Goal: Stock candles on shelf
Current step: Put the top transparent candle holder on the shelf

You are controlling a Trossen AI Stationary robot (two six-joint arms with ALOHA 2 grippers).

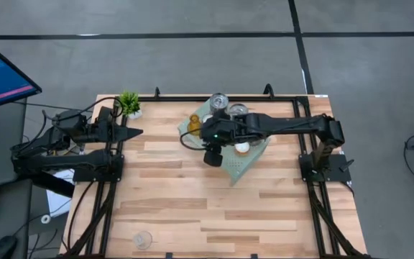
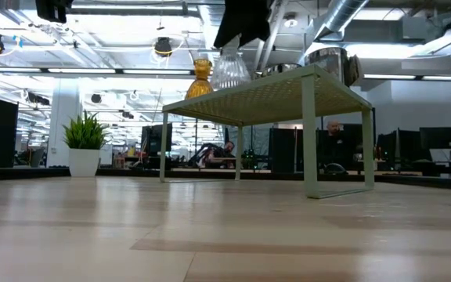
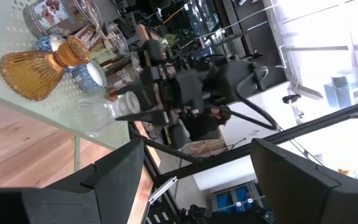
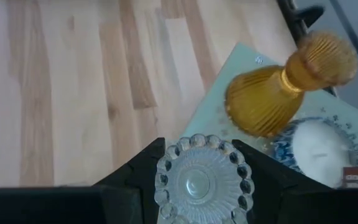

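Observation:
The mint-green shelf (image 1: 239, 167) stands at the table's far middle; it also shows in the low view (image 2: 288, 90). On it stand an amber glass holder (image 4: 272, 93), a white candle in a blue-patterned cup (image 4: 319, 146), two silver tins (image 1: 219, 101) and a tealight (image 1: 242, 147). My right gripper (image 1: 207, 138) is over the shelf's left edge, shut on a clear glass holder (image 4: 201, 180). My left gripper (image 1: 136, 132) is open and empty at the table's far left, level, pointing toward the shelf. Another clear glass holder (image 1: 143, 239) stands on the table near its front left. My right gripper pinches the clear glass holder by its scalloped round rim (image 4: 166, 163), one finger on each side, coming from above and pointing down. The holder is upright below the fingers (image 2: 229, 72) at the shelf's top; whether it rests on the shelf, I cannot tell.
A small green potted plant (image 1: 129, 103) stands at the table's far left corner, next to my left arm. Bare wood lies across the table's middle and near side (image 1: 214, 208). In the low view, people sit at desks in the room behind.

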